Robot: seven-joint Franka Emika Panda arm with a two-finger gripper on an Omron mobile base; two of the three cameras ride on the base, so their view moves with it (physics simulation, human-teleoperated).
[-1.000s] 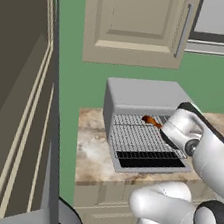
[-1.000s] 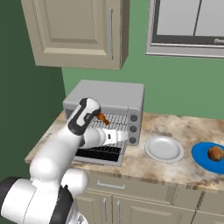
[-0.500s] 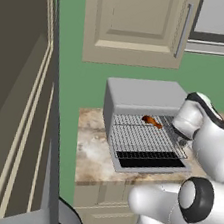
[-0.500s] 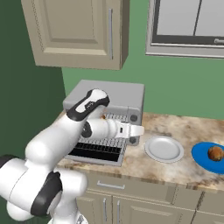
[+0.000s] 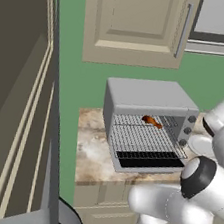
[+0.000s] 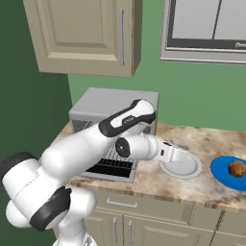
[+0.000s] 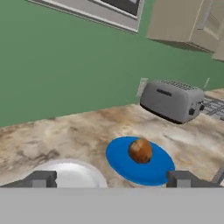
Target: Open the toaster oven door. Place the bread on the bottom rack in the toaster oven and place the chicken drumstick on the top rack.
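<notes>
Orange-brown, the chicken drumstick [image 5: 152,121] lies on the top rack [image 5: 145,124] of the toaster oven [image 5: 148,119], near the middle of the opening, with the toaster oven door [image 5: 150,161] folded down flat on the marble counter [image 5: 92,151]. A second ago the arm was reaching into that opening; it has since swung clear to the right, so the meat seems delivered and the bread is the remaining job.

From the right base view the gripper [image 6: 181,154] hangs over the empty white plate [image 6: 185,167], jaws spread wide and holding nothing. Farther right, the bread [image 6: 236,168] sits on a blue plate [image 6: 222,173], well apart from the oven.

The hand view looks along the counter at the bread [image 7: 140,151] centred on its blue plate [image 7: 131,165], with a silver pop-up toaster [image 7: 171,101] beyond it against the green wall. The left base view alone shows the oven interior; the bottom rack [image 5: 145,139] looks bare, ready for the loaf.
</notes>
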